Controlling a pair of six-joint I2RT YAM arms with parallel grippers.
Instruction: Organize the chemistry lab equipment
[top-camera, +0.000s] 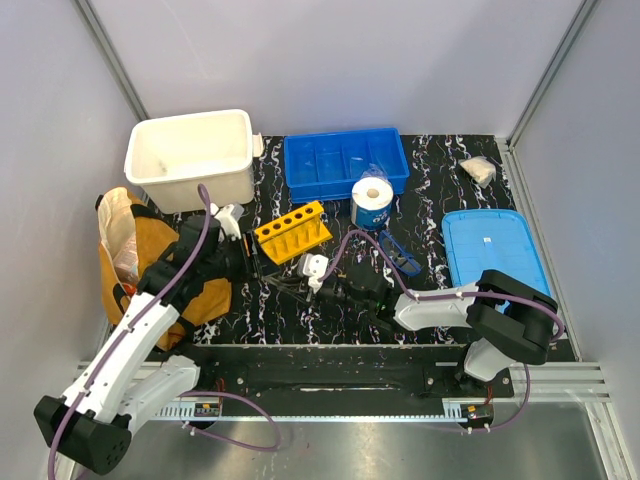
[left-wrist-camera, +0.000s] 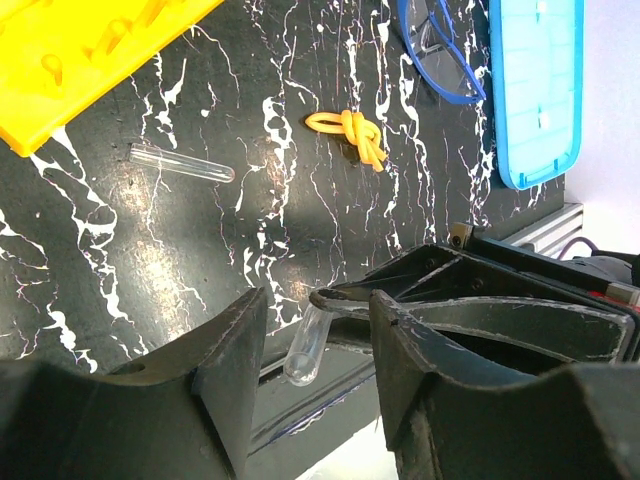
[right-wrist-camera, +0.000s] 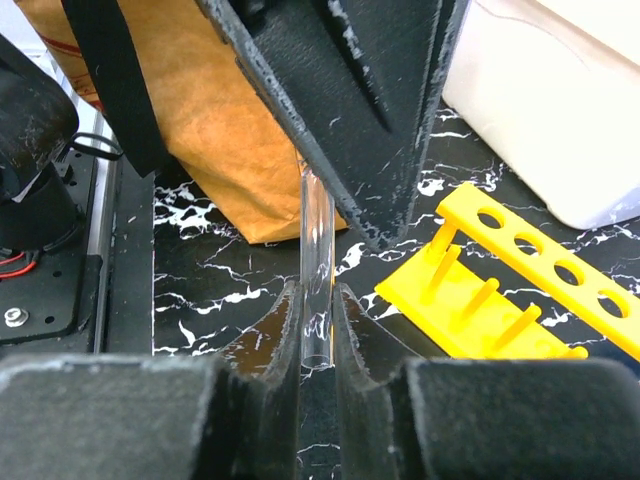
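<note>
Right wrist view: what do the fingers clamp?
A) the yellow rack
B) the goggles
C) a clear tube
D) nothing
C: the tube stands pinched between the shut fingers of the right gripper, while the rack sits apart on the table.

Bright even overhead light, soft shadows, glare on dark tabletop (left-wrist-camera: 200, 270), blurred near foreground
</note>
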